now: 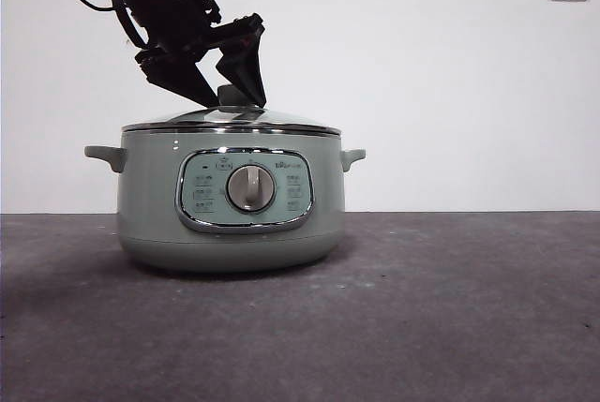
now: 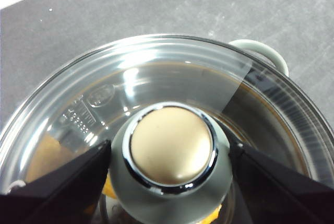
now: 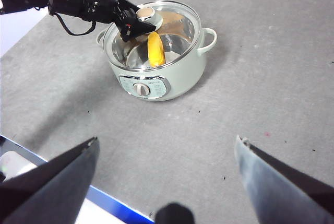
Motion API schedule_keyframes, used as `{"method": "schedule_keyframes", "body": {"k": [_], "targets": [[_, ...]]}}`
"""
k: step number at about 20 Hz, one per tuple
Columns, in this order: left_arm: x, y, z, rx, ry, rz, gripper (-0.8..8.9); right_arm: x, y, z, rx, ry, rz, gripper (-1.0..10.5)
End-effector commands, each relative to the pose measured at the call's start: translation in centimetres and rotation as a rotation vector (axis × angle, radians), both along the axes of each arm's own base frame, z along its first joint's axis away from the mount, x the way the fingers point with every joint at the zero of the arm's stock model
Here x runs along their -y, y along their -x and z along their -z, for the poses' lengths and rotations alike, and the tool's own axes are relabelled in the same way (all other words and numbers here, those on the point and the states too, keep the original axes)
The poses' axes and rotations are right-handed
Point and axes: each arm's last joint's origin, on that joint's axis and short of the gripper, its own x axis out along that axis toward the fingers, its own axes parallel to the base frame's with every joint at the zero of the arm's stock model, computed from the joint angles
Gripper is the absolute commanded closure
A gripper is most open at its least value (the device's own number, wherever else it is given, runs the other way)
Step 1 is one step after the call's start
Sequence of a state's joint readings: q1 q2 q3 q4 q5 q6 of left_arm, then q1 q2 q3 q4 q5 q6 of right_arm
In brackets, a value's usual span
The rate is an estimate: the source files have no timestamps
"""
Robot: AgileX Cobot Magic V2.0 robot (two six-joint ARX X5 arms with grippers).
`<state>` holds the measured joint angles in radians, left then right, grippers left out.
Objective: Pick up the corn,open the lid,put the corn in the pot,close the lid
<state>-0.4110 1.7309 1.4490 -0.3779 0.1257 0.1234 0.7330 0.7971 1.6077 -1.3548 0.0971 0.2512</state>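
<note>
Glass lid seated on pot, corn inside: task nearly complete.
Left gripper straddles the lid knob, jaws touching or just beside it, grip not confirmed; corn lies beneath it. Remaining: release, withdraw. Right gripper waits open, well apart over the bench.

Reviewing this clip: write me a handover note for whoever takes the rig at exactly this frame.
Left end effector: jaws on either side of the lid knob, close against it; grip not confirmed.
Right end effector: open, empty, held back from the pot.
Corn: inside the pot, seen through the glass.
Lid: sits level on the pot's rim.
Done: corn picked up and put in, lid back on.
Left: release the knob and withdraw the left arm.
</note>
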Motion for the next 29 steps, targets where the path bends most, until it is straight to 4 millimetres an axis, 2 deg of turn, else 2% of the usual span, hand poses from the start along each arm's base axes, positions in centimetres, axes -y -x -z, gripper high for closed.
{"method": "schedule_keyframes", "body": {"k": [1,6,10,12,16,19,25,29], "targets": [[0.0,-0.2,0.0,-0.031,-0.017,0.008,4.27,0.1,0.1,0.4,-0.027,0.016,0.004,5.1],[-0.1,0.0,-2.7,-0.046,-0.018,0.012,4.27,0.1,0.1,0.4,-0.022,0.023,0.000,5.1],[-0.5,1.0,-6.6,-0.057,-0.021,0.015,4.27,0.1,0.1,0.4,-0.012,0.036,-0.010,5.1],[-0.8,2.2,-9.0,-0.057,0.016,0.055,4.28,0.1,0.1,0.4,0.003,0.056,-0.005,5.1],[-2.3,6.3,-13.4,-0.035,0.114,0.094,4.27,0.3,-0.1,0.4,0.042,0.112,0.029,5.1],[-4.3,10.8,-15.6,-0.061,0.103,0.094,4.27,0.3,-0.1,0.4,0.063,0.145,0.029,5.1],[-8.0,19.5,-18.3,-0.091,0.093,0.093,4.30,0.3,-0.2,0.4,0.079,0.171,0.009,5.1],[-9.8,23.7,-19.6,-0.019,0.130,0.091,4.34,0.2,-0.2,0.4,0.076,0.174,0.005,5.1]]}}
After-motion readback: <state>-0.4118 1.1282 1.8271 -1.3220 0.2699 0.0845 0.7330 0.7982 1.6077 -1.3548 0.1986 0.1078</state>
